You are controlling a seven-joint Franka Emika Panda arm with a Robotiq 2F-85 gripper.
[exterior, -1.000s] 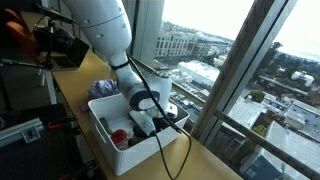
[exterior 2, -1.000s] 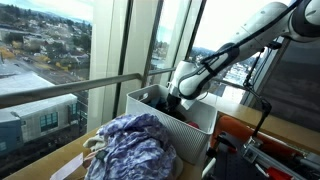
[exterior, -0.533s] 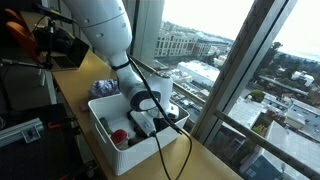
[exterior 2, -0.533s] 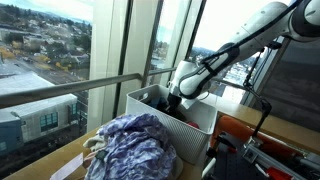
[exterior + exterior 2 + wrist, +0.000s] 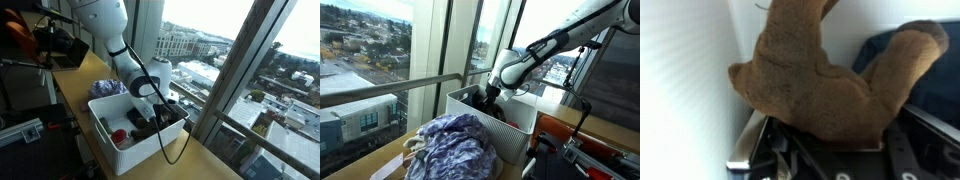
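Observation:
In the wrist view a brown plush toy [image 5: 820, 80] fills the middle, its lower end caught between the jaws of my gripper [image 5: 835, 142], which is shut on it. The toy hangs beside the white inner wall of the bin [image 5: 690, 80], with a dark blue thing [image 5: 935, 90] behind it. In both exterior views the gripper [image 5: 150, 110] [image 5: 492, 96] reaches down into the white bin [image 5: 140, 155] [image 5: 512, 125], and the toy shows as a dark lump [image 5: 140, 122] [image 5: 480, 102] at the bin's rim.
A red object [image 5: 119, 136] lies inside the bin. A purple patterned cloth [image 5: 105, 88] [image 5: 455, 145] is heaped next to it on the wooden ledge. Tall windows and a railing [image 5: 410, 88] run close along the bin's far side. A cable [image 5: 170, 150] hangs from the wrist.
The jaws have closed on the brown plush toy. The arm has since risen a little and pulled the toy up toward the bin's rim.

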